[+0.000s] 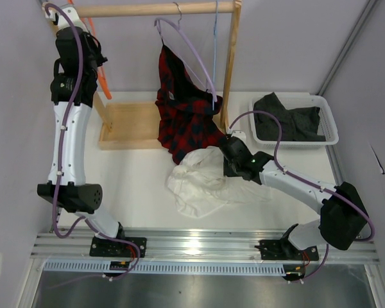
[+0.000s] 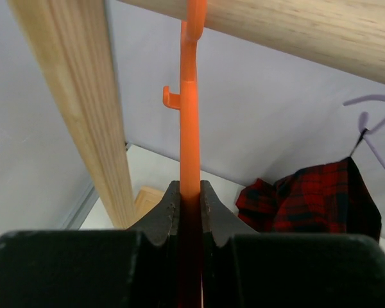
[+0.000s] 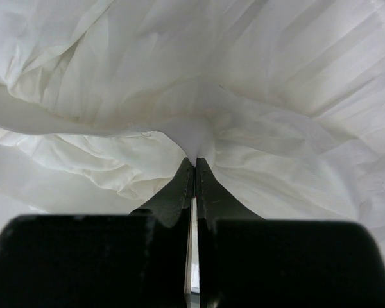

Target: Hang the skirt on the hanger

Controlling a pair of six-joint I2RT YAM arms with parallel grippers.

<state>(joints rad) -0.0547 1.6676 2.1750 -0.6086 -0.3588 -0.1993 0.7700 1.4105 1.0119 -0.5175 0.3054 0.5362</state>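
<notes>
Hidden: the hanger was mostly covered by the left arm, at 11 o'clock in the top view.
Left gripper: clamped on the hanger's stem.
Right gripper: closed tight, a fold of the skirt pinched.
Skirt place: heaped near centre, toward 5 o'clock.
Counted: three hangers (orange, lilac hanger, pale blue hanger), one skirt.

White table, flat and pale. Bears the shallow wooden base of a rack toward the far left corner, flat on the surface. Carries a crumpled skirt around the middle, closer to the near edge, spread in loose folds. Seats a white basket at the far right corner, with a dark cloth heaped inside. Ends in a metal rail along the near edge.
</notes>
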